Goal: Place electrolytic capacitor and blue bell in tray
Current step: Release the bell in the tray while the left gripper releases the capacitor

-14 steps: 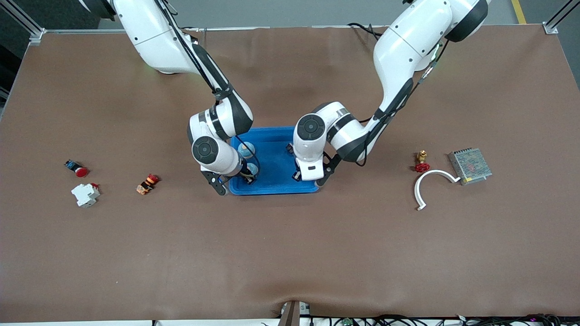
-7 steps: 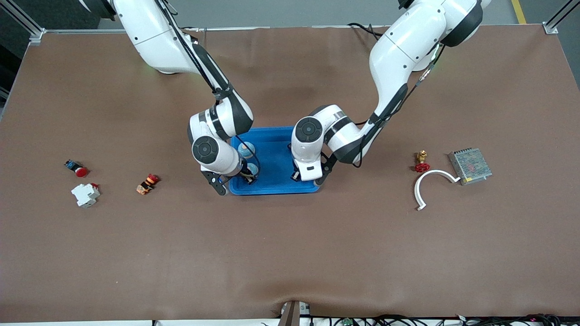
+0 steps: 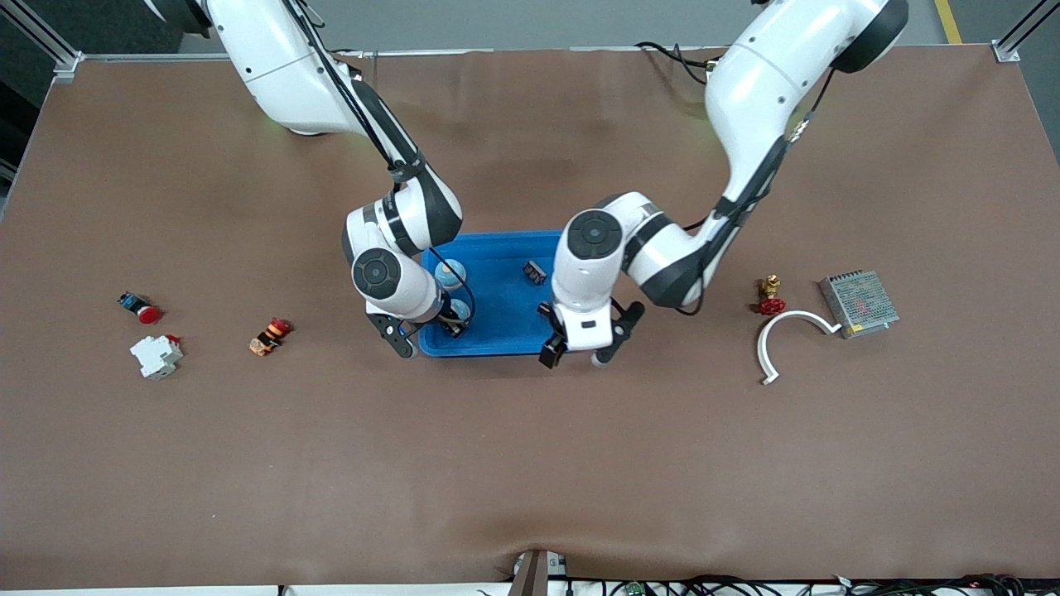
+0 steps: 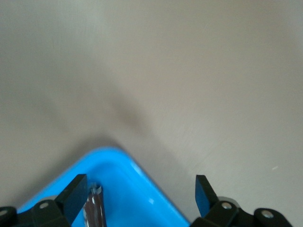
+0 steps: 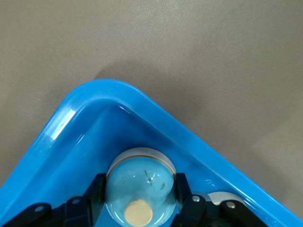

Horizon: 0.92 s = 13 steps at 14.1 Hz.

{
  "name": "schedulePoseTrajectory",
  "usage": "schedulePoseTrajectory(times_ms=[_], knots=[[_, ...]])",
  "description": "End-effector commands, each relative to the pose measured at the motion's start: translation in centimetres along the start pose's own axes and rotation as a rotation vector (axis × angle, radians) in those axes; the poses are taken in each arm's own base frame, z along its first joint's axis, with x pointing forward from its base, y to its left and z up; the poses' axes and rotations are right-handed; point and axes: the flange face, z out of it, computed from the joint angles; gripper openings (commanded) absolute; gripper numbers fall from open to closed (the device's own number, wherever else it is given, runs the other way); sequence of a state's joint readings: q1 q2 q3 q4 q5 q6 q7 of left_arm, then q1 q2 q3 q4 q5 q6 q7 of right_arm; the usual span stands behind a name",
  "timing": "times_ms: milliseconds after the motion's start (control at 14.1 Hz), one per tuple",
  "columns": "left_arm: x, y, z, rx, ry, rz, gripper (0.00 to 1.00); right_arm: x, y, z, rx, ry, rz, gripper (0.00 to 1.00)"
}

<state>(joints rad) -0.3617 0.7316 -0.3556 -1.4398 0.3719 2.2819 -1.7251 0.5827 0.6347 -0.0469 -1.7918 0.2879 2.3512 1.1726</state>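
The bright blue tray (image 3: 497,343) lies mid-table. My right gripper (image 3: 453,321) is low inside it, at the corner nearest the front camera toward the right arm's end. It is shut on a pale blue bell (image 3: 460,310); in the right wrist view the bell (image 5: 142,182) sits between the fingers (image 5: 96,189). A second blue bell (image 3: 450,273) and a small black capacitor (image 3: 534,271) lie in the tray. My left gripper (image 3: 573,358) is open and empty over the tray's near rim. In its wrist view (image 4: 139,185) a dark shiny cylinder (image 4: 93,208) stands in the tray (image 4: 142,198) beside one finger.
Toward the right arm's end lie a red-capped button (image 3: 141,309), a white breaker (image 3: 156,356) and an orange-red part (image 3: 269,335). Toward the left arm's end lie a brass valve with a red handle (image 3: 770,295), a white curved piece (image 3: 787,339) and a metal power supply (image 3: 859,303).
My left gripper has moved out from inside the tray to over its near rim and has opened. The right arm and its bell have not moved.
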Motion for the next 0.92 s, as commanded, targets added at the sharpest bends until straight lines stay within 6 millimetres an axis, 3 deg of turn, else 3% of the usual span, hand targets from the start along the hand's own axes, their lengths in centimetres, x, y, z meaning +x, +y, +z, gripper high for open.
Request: schedulePoseTrajectory(times_ms=[0,354,424,495,566,848], knots=[[5.3,-0.9,-5.1,0.038,0.065,0.114,1.00,0.4,0.1,0.0,-0.009,0.020,-0.013,0.00],[14.2,-3.4,-11.6,0.121,0.100,0.293,1.00,0.7,0.1,-0.2,-0.011,0.029,-0.012,0.00],[15.7,-3.8,-12.6,0.124,0.106,0.306,1.00,0.9,0.2,-0.2,-0.012,0.028,-0.006,0.19],[17.1,-4.2,-13.5,0.126,0.114,0.313,1.00,0.8,0.2,-0.2,-0.012,0.028,-0.004,0.93],[18.2,-4.6,-14.0,0.131,0.115,0.328,1.00,0.6,0.2,-0.1,-0.012,0.029,-0.002,1.00],[22.9,-7.0,-17.1,0.147,0.083,0.396,1.00,0.1,-0.2,-1.0,-0.038,0.011,0.019,1.00]])
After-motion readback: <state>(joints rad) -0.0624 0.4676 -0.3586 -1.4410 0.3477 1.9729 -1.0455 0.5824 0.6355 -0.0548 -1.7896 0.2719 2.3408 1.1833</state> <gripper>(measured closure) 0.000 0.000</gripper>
